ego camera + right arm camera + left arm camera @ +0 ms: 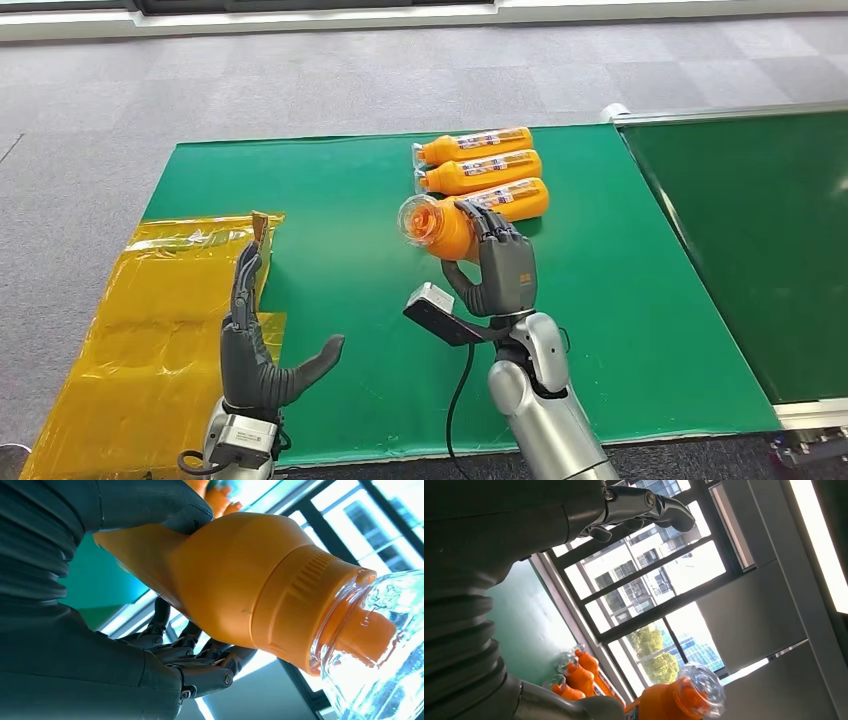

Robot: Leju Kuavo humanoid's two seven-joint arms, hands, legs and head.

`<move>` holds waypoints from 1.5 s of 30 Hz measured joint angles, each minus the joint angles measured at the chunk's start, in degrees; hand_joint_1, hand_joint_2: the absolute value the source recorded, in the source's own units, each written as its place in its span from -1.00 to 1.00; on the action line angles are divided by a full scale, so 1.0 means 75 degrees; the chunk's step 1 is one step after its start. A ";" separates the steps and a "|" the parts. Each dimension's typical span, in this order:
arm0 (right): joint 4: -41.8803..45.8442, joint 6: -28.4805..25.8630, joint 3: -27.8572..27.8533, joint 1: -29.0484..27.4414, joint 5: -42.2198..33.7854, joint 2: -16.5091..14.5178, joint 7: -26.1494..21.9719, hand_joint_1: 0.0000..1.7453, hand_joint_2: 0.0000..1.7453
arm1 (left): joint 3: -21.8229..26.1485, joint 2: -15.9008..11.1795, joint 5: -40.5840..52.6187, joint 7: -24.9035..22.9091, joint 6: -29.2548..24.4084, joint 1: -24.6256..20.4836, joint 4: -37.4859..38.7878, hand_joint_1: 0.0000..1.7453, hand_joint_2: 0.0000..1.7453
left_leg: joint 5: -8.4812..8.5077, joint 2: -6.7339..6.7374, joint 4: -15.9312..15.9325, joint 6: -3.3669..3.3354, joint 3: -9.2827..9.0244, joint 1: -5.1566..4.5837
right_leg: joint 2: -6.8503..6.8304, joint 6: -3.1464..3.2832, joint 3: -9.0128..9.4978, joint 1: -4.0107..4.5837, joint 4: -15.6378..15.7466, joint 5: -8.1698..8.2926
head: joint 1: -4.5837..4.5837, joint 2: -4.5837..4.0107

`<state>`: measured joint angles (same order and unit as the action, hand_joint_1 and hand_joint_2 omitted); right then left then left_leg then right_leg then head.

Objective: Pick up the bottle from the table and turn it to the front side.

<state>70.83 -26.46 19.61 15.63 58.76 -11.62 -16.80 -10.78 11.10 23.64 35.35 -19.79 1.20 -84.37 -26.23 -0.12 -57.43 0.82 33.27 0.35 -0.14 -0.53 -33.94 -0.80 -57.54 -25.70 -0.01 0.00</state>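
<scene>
The right hand (503, 268) holds the orange bottle (452, 228) up off the green desk (360, 200). Its fingers wrap round the fat body, and the thumb presses on the other side. The bottle is roughly upright in the grip. Its long line runs across the hand, and the clear cap (417, 219) sticks out past the thumb side, pointing up. The bottom end is hidden by the fingers. Three more bottles (478, 174) lie on the desk just beyond the right hand, close to the held one.

The left hand holds nothing — its fingers are spread and point up, well apart from the bottle. I think the turn has to come from the right hand, since it has the bottle — a roll of the wrist about that long line
</scene>
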 joint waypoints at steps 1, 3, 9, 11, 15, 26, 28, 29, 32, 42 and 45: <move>0.0176 0.0001 0.0052 -0.0138 -0.0147 -0.0022 -0.0067 1.00 1.00 | 0.0060 -0.0001 -0.0006 -0.0001 0.0004 -0.0051 0.0021 -1.00 1.00 | 0.0000 0.0000 0.0000 0.0000 0.0000 0.0000 | 0.0000 0.0000 0.0000 0.0000 0.0000 0.0000 | -0.0001 0.0000; 0.0463 0.0008 0.0142 -0.0379 -0.0306 -0.0054 -0.0099 1.00 1.00 | 0.0173 -0.0002 -0.0017 -0.0002 0.0005 -0.0133 0.0064 -1.00 1.00 | 0.0000 0.0000 0.0000 0.0000 0.0000 0.0000 | 0.0000 0.0000 0.0001 0.0000 0.0000 0.0000 | -0.0001 0.0000; 0.0843 0.0103 0.0273 -0.0761 -0.0562 -0.0077 -0.0164 1.00 1.00 | 0.0397 -0.0002 0.0060 -0.0030 0.0084 -0.0201 0.0127 -1.00 1.00 | 0.0000 0.0002 0.0000 0.0000 0.0000 -0.0001 | 0.0001 0.0000 0.0000 -0.0002 0.0000 0.0001 | -0.0001 0.0000; 0.0888 0.0109 0.0287 -0.0808 -0.0577 -0.0077 -0.0177 1.00 1.00 | 0.0433 -0.0002 0.0063 -0.0031 0.0089 -0.0205 0.0135 -1.00 1.00 | 0.0000 0.0002 0.0000 0.0000 0.0000 -0.0001 | 0.0001 0.0000 0.0000 -0.0002 0.0000 0.0001 | -0.0001 0.0000; 0.0948 0.0231 0.0319 -0.0860 -0.0741 -0.0080 -0.0274 1.00 1.00 | 0.0482 0.0000 0.0105 -0.0042 0.0107 -0.0210 0.0162 -1.00 1.00 | 0.0000 0.0002 0.0000 0.0000 0.0000 -0.0001 | 0.0002 0.0000 -0.0001 -0.0001 0.0000 0.0001 | -0.0002 0.0000; 0.0854 0.1173 0.0709 -0.0893 -0.2182 -0.0187 -0.1181 1.00 1.00 | 0.0785 0.0111 -0.1235 -0.0007 0.2043 -0.0908 0.1063 -1.00 1.00 | 0.0004 0.0002 0.0000 0.0003 0.0000 0.0000 | 0.0001 0.0003 -0.0001 0.0000 -0.0001 0.0003 | -0.0001 0.0000; 0.0788 0.1180 0.0795 -0.0891 -0.2251 -0.0216 -0.1192 1.00 1.00 | 0.0811 0.0153 -0.1588 -0.0008 0.2534 -0.1086 0.1241 -1.00 1.00 | 0.0005 0.0001 0.0000 0.0003 0.0001 0.0000 | 0.0000 0.0003 0.0000 -0.0001 -0.0001 0.0004 | -0.0001 0.0000; 0.0756 0.1176 0.0822 -0.0889 -0.2275 -0.0228 -0.1192 1.00 1.00 | 0.0814 0.0172 -0.1717 -0.0010 0.2746 -0.1160 0.1324 -1.00 1.00 | 0.0005 0.0001 0.0000 0.0003 0.0001 0.0000 | -0.0001 0.0002 0.0000 -0.0001 -0.0001 0.0004 | -0.0001 0.0000; 0.0643 0.1140 0.0869 -0.0884 -0.2342 -0.0247 -0.1189 1.00 1.00 | 0.0817 0.0254 -0.1913 -0.0020 0.3141 -0.1379 0.1608 -1.00 1.00 | 0.0005 0.0001 0.0000 0.0003 0.0001 0.0000 | 0.0000 0.0002 -0.0001 -0.0002 -0.0001 0.0004 | -0.0001 0.0000; 0.0330 0.1094 0.0958 -0.0875 -0.2431 -0.0267 -0.1193 1.00 1.00 | 0.0817 0.0417 -0.1939 -0.0022 0.3277 -0.1724 0.2186 -1.00 1.00 | 0.0004 0.0001 0.0000 0.0004 0.0003 0.0000 | 0.0002 0.0002 -0.0005 0.0000 0.0000 0.0003 | -0.0002 0.0000; 0.0263 0.1064 0.0962 -0.0874 -0.2455 -0.0270 -0.1200 1.00 1.00 | 0.0816 0.0455 -0.1939 -0.0022 0.3277 -0.1758 0.2252 -1.00 1.00 | 0.0004 0.0001 0.0000 0.0004 0.0003 0.0000 | 0.0001 0.0002 -0.0005 0.0000 0.0000 0.0003 | -0.0002 0.0000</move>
<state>72.81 -18.47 26.82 9.08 40.35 -13.64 -25.80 -4.66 14.51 9.10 35.19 4.79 -11.99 -67.48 -26.20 -0.11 -57.43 0.84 33.29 0.35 -0.13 -0.51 -33.98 -0.80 -57.54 -25.67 -0.02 0.00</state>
